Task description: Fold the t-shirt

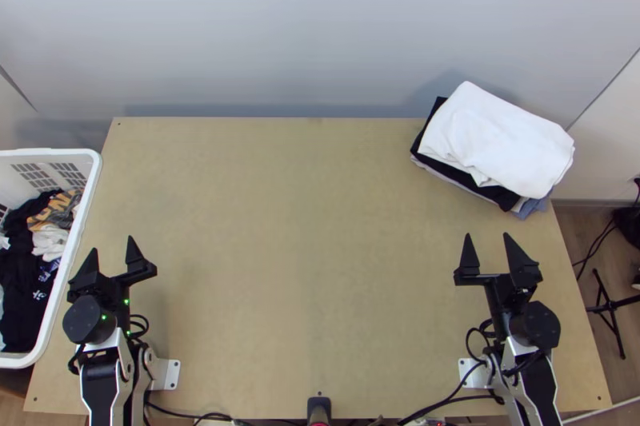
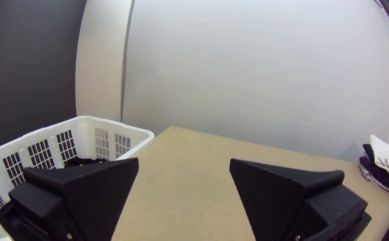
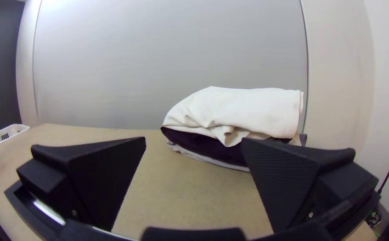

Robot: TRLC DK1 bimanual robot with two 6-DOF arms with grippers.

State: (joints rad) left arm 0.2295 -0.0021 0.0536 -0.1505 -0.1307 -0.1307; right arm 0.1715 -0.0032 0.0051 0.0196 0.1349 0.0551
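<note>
Top view: The left gripper (image 1: 113, 244) is positioned over the near left part of the table (image 1: 304, 226). Its 2 jaws stand apart, in the open state. The right gripper (image 1: 487, 235) is positioned over the near right part, its 2 jaws likewise apart and open. Both point toward the far side. The basket (image 1: 95, 174) is located at the table's left edge and contains bunched clothes (image 1: 20, 262) in black, white, yellow and grey. A pile of folded cloths occupies the far right corner: the white cloth (image 1: 496, 138) on top, the black cloth (image 1: 500, 197) under it, and the blue-grey cloth (image 1: 534, 206) protruding at the near side. Which item is the t-shirt cannot be determined.

Left wrist view: The left gripper (image 2: 184, 159) has its jaws well separated, with the table visible between them. The basket stands near 1 jaw; the pile lies well apart from both.

Right wrist view: The right gripper (image 3: 194, 138) is open. The white cloth is folded, with wrinkles and a loose fold hanging over the dark layer below.
</note>
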